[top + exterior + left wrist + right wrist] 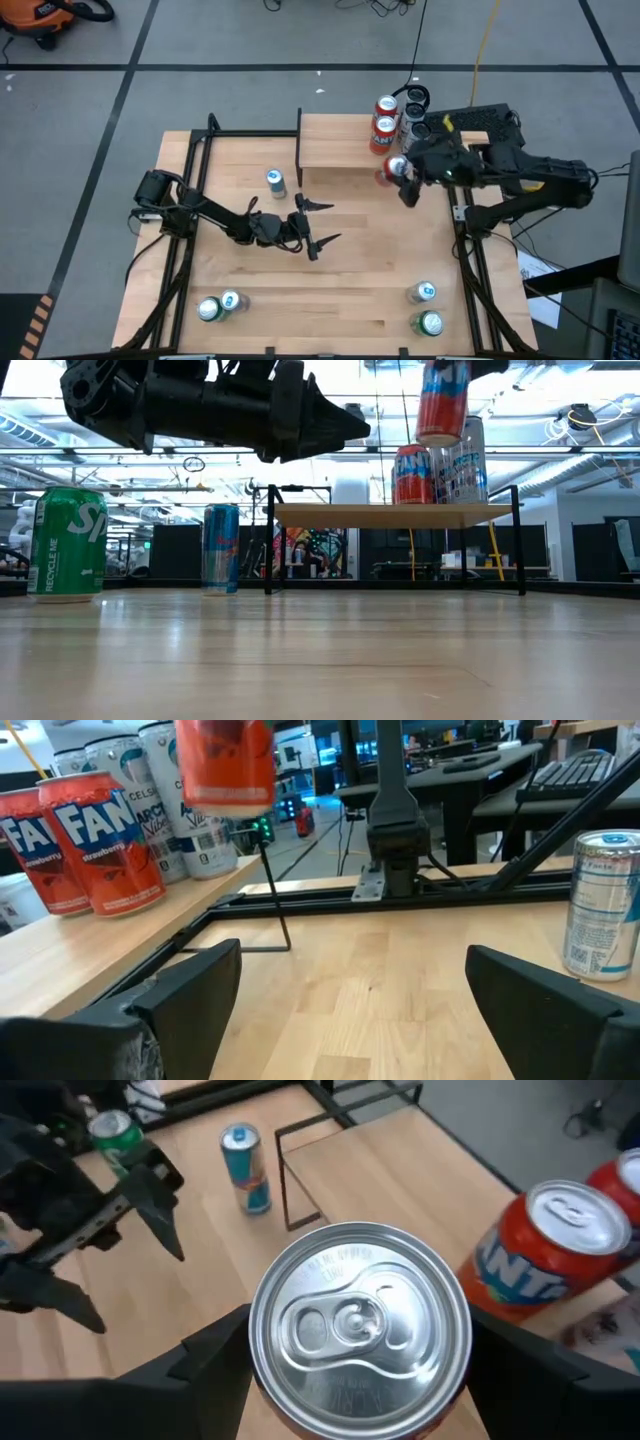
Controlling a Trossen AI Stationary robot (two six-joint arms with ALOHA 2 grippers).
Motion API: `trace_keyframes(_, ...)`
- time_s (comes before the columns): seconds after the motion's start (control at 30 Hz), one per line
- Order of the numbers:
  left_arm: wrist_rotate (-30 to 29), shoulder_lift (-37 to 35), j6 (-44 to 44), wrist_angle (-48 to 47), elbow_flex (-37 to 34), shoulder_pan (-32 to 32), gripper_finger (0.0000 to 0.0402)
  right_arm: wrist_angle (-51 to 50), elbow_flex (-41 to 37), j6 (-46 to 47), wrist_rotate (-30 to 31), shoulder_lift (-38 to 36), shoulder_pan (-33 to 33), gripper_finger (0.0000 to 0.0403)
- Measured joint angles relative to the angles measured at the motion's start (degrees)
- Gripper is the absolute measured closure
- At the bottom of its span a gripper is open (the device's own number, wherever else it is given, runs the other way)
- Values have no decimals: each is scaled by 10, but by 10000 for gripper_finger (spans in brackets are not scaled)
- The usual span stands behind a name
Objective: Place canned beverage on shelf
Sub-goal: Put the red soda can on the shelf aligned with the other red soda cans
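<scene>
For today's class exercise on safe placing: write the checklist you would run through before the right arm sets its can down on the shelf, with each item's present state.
1. Right pincer grips the red can: ok.
2. Can upright: ok.
3. Can above the shelf, not touching it: not yet, still in front of its edge.
4. Free spot beside the Fanta cans: ok.
5. Left pincer open, away from the shelf: ok.

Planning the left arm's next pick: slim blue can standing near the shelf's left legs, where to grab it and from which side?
Grip the slim blue can across its mid-body, fingers on opposite sides of the cylinder. It stands upright with bare table toward the left gripper, which is open, so probably come in level from that side; the shelf legs crowd the other.
</scene>
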Motion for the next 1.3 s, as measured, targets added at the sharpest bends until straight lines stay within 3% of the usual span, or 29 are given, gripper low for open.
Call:
trace_keyframes(0.37, 2, 0, 5, -24, 0, 0, 25, 1, 0, -75, -55, 86, -113, 118)
trace_keyframes(0.77, 2, 0, 5, -28, -1, 2, 25, 29, 2, -125, -108, 117, -197, 116)
trace_keyframes(1.3, 2, 1, 5, -34, -1, 3, 25, 36, 1, -107, -122, 115, -209, 114)
